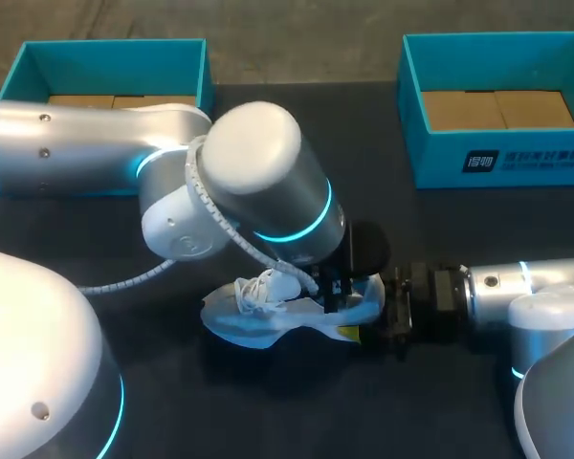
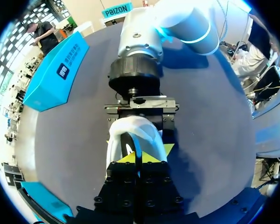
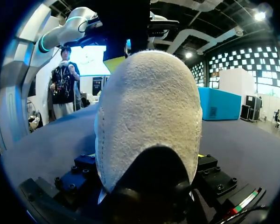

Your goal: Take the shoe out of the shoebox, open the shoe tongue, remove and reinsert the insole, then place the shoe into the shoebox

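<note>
Over the table centre, head view:
- Shoe position: the shoe point(image 1: 268, 320) lies on the table point(image 1: 459, 239), outside both the left shoebox point(image 1: 115, 46) and the right shoebox point(image 1: 497, 158), and well apart from each.
- Long axis: it runs across the view, toe toward my left side and heel toward my right side.
- Nearer arm: the right gripper point(image 1: 381, 320) meets the heel end-on. The left gripper point(image 1: 333, 295) comes down from above onto the opening, just ahead of the heel.

Along my left fingers, left wrist view:
- Shoe: the white heel of the shoe point(image 2: 133, 128) sits directly ahead of the left gripper point(image 2: 142, 156), with the right gripper point(image 2: 142, 114) just beyond it.
- Left grip: the yellow tips stand nearly together, pinched from two sides on a thin dark strip point(image 2: 133, 144) that rises out of the opening. I judge this to be the insole's heel end.
- Coming move: the pull must go up and away from the heel, along the shoe's length.

Along my right fingers, right wrist view:
- Shoe: the suede heel of the shoe point(image 3: 149, 116) fills the space between the fingers of the right gripper point(image 3: 147, 161).
- Right grip: clamped on the heel from both sides, steadying it.
- Left gripper point(image 3: 119, 58): directly above the heel's top edge.
</note>
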Robot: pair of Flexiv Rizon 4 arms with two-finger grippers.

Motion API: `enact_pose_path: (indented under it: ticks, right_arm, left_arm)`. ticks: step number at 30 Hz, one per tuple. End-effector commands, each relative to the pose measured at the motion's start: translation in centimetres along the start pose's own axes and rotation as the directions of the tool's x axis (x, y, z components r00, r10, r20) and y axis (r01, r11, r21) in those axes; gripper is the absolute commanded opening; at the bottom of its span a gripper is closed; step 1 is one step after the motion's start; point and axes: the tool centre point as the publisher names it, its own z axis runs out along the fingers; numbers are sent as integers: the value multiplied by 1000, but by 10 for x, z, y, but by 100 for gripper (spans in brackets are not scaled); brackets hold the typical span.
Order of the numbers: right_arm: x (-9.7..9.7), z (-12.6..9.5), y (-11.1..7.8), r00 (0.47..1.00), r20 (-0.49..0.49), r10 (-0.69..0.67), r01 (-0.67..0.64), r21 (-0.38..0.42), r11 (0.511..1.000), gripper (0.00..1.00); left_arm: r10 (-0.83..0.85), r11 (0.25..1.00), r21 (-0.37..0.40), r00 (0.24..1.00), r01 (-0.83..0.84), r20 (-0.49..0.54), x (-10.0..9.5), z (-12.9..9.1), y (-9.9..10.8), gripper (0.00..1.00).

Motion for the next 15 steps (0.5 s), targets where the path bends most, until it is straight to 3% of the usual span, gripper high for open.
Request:
enact_pose_path:
  ticks: [1, 15]
  right_arm:
    - [1, 1, 1, 1000, 1, 0, 0, 4, 1000, 0]
    - [1, 1, 1, 1000, 1, 0, 0, 4, 1000, 0]
  left_arm:
    - [12, 999, 44, 998, -9, -56, -5, -11, 7, 0]
    - [17, 997, 76, 993, -8, -113, -9, -18, 4, 0]
